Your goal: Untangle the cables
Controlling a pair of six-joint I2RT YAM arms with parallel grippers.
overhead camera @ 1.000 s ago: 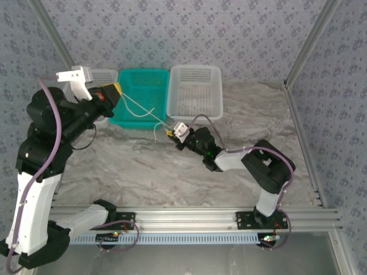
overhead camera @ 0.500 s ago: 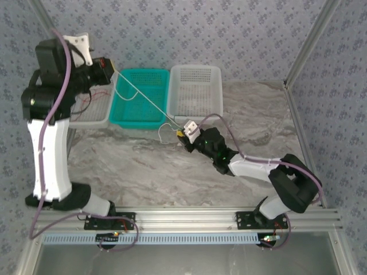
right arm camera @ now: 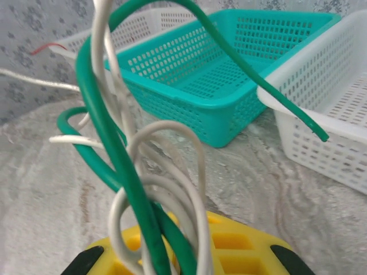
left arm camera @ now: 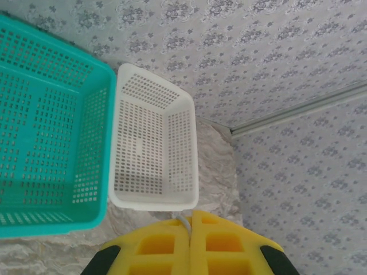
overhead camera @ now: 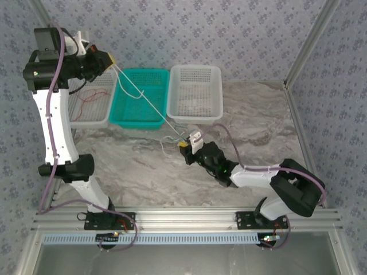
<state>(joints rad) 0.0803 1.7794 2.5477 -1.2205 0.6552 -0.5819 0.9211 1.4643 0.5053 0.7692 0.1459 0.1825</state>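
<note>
Over far-left basket (overhead camera: 89, 123), L jaws now lower, shut on white cable (overhead camera: 143, 96); R jaws clamped on green/white tangle (right arm camera: 117, 152).

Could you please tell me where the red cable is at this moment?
In the top view, the red cable lies inside the leftmost white basket, at the far left of the table, next to the teal basket.

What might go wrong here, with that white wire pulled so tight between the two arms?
1. The white cable runs taut from the left gripper to the right gripper; more pull may tighten the tangle or slip it from a grip.
2. The green cable twines with the white one at the right gripper, so it may get dragged along.
</note>
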